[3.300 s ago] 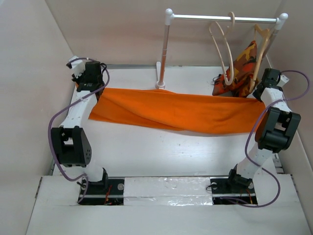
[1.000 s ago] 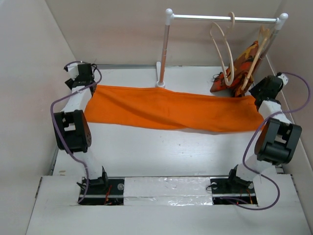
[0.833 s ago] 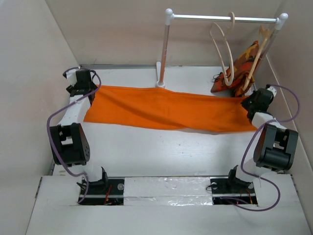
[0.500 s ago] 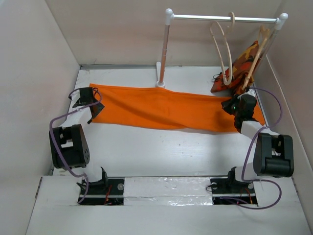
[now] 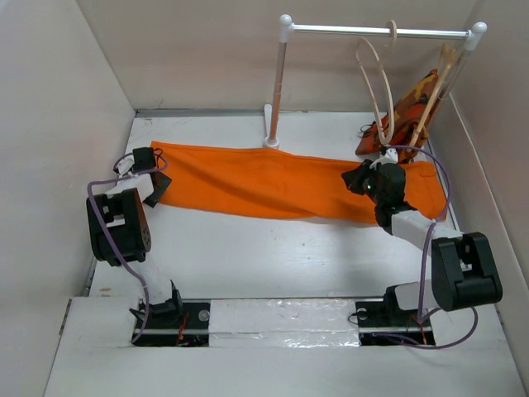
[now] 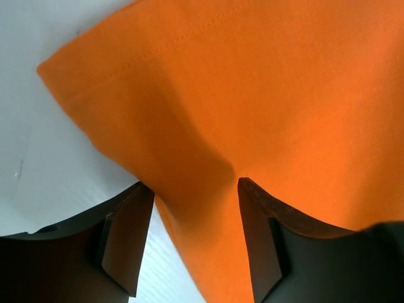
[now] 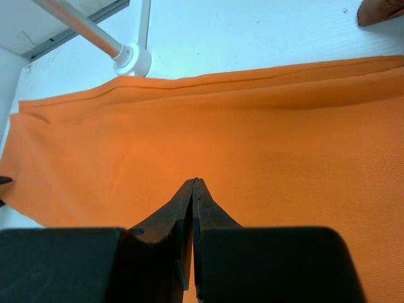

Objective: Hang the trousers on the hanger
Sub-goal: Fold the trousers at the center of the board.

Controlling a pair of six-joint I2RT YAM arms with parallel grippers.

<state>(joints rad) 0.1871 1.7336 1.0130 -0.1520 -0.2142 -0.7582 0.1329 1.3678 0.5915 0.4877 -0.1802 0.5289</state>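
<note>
Top external view shows one pair of trousers spread flat along the worktop, likely laid out for draping over the one bare hanger on the rail (a second hanger carries a camouflage garment). Left jaws gape astride the cloth's corner, seemingly ready to pinch; right jaws are clenched empty above its right half.

Orange trousers spread flat on table, pale hanger hanging empty
</note>
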